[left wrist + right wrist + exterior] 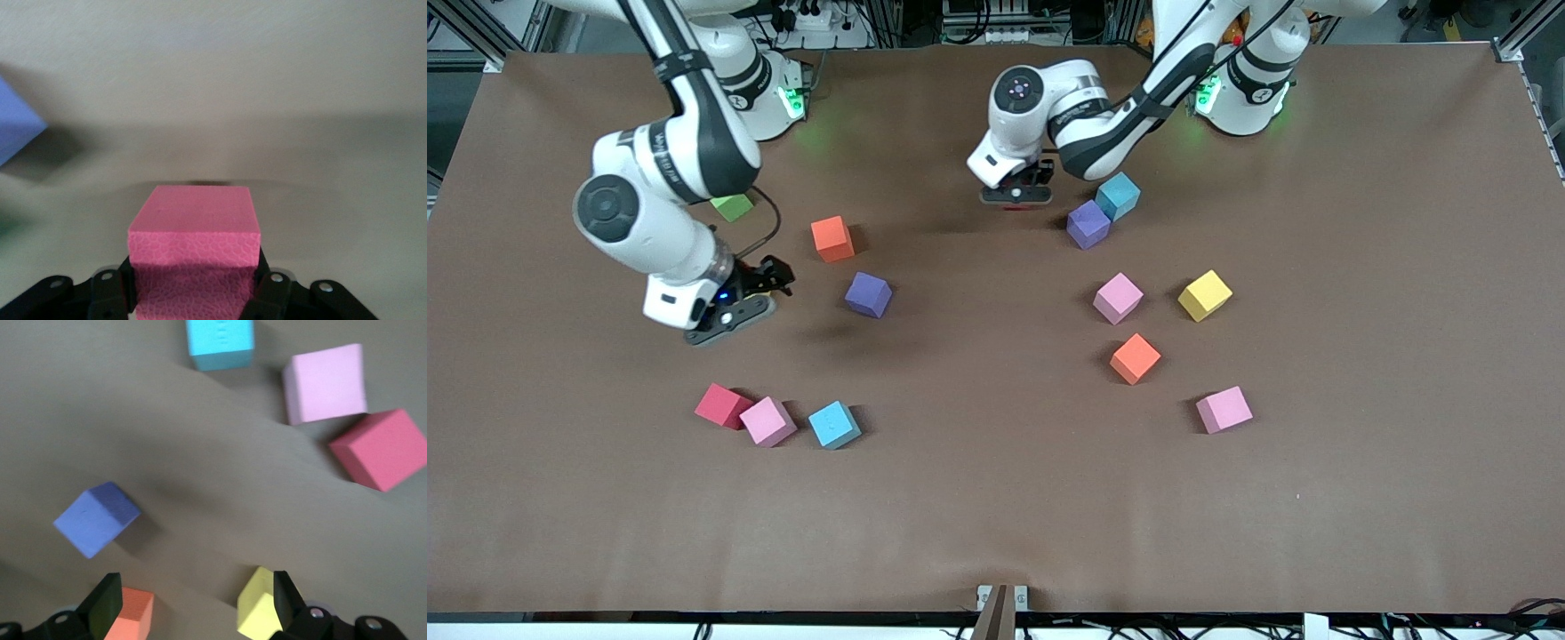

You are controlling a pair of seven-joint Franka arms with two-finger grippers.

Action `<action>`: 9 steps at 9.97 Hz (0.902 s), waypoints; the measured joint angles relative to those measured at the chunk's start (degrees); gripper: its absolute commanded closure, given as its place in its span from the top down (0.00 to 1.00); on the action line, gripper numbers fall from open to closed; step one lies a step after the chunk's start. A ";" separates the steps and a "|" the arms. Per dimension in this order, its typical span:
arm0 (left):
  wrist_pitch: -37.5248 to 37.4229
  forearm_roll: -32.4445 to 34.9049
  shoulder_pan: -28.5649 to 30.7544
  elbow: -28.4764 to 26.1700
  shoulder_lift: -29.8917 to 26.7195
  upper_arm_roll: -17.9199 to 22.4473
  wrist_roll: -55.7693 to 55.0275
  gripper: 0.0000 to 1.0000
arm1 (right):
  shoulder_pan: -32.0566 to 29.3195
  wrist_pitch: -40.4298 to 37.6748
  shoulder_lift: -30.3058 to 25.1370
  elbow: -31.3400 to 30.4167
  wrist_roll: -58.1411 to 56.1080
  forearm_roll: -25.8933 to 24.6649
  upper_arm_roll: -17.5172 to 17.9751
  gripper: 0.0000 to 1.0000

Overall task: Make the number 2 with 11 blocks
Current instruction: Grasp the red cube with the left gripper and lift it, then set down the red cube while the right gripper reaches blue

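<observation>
The left gripper (193,293) clamps a pink block (193,233); the right gripper (193,600) gapes wide.

You see a brown worktop (996,498) whose matte covering fills nearly the whole front view. A green cube (734,207) rests on it toward the right arm's end, close to the edge where the bases stand, partly hidden from you. A small pale bracket (1001,597) sits at the middle of the worktop's edge nearest the front camera. Cables and metal framing (960,20) run along the top margin.
</observation>
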 measured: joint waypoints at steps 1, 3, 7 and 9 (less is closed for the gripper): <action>-2.00 0.04 -4.15 4.32 1.35 3.09 -0.74 0.00 | 1.73 0.10 -0.35 -0.51 0.01 0.01 0.04 1.00; -5.13 0.30 -12.93 11.93 5.50 9.19 -1.75 0.00 | 2.50 1.30 -0.37 -1.90 -0.94 0.00 -0.10 1.00; -6.23 2.35 -17.47 14.20 8.92 11.77 -1.74 0.00 | 2.28 6.70 -0.28 -6.53 -3.25 0.00 -0.62 1.00; -6.24 2.39 -17.47 14.20 8.92 11.77 -1.64 0.99 | 3.26 7.05 -0.28 -7.23 -3.38 0.00 -0.39 1.00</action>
